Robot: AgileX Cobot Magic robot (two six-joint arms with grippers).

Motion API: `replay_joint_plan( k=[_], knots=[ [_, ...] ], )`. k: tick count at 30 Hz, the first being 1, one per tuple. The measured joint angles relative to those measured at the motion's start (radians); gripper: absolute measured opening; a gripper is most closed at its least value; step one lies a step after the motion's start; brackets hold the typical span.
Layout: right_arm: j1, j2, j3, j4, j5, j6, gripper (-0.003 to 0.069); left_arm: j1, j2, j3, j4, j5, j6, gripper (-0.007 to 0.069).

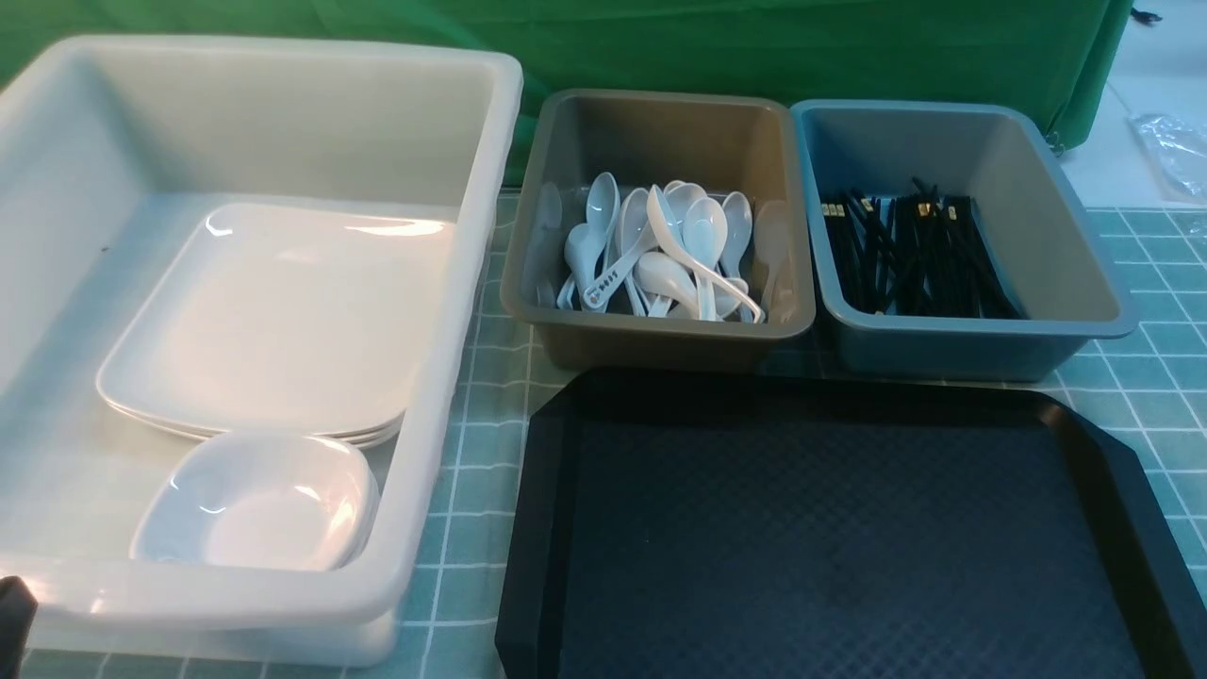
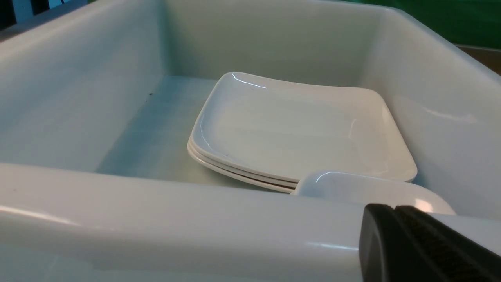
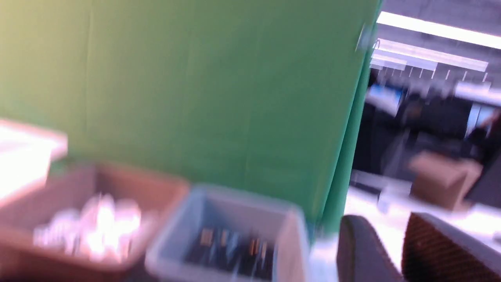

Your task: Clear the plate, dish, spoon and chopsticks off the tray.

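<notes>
Front view: your left claw (image 1: 14,608) barely shows at the white tub's (image 1: 443,396) near corner, beyond which lie the plates (image 1: 273,321) and a small dish (image 1: 259,505); the black tray (image 1: 830,528) sits rightward on the tabletop (image 1: 1146,387).

Left wrist: two black fingers show just outside the tub, shut together.

Right wrist: blurred; the right claw (image 3: 385,250) stands parted, gripping nothing, spoons (image 3: 92,227) and chopsticks (image 3: 231,246) binned beyond it.

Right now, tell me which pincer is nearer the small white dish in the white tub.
Left. The left pincer sits just outside the tub's near wall beside the dish. The right pincer is off on the near side of the blue tub.
</notes>
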Motion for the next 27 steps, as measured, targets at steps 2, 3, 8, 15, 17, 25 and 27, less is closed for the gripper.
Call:
replay_joint_plan(
  k=[2, 3, 8, 15, 17, 25, 27],
  knots=[
    [0.0, 0.001, 0.097, 0.0, 0.004, -0.007, 0.0214, 0.0, 0.0, 0.0, 0.0, 0.0, 0.0, 0.0017],
    [0.0, 0.001, 0.17, -0.001, 0.006, -0.008, 0.0214, 0.0, 0.0, 0.0, 0.0, 0.0, 0.0, 0.0017],
    [0.0, -0.025, 0.346, -0.004, 0.085, -0.005, 0.0221, 0.0, 0.0, 0.0, 0.0, 0.0, 0.0, 0.0017],
    [0.017, -0.047, 0.356, -0.007, 0.139, -0.005, 0.0235, 0.0, -0.001, 0.0, 0.013, 0.003, 0.0, 0.0017],
    [0.018, -0.047, 0.356, -0.007, 0.139, -0.005, 0.0235, 0.0, -0.001, 0.0, 0.016, 0.002, 0.0, 0.0017],
    [0.018, -0.047, 0.356, -0.008, 0.139, -0.004, 0.0237, 0.0, -0.001, 0.0, 0.028, 0.002, 0.0, 0.0017],
    [0.018, -0.047, 0.356, -0.009, 0.139, -0.004, 0.0237, 0.0, -0.001, 0.0, 0.031, 0.002, 0.0, 0.0017]
  ],
)
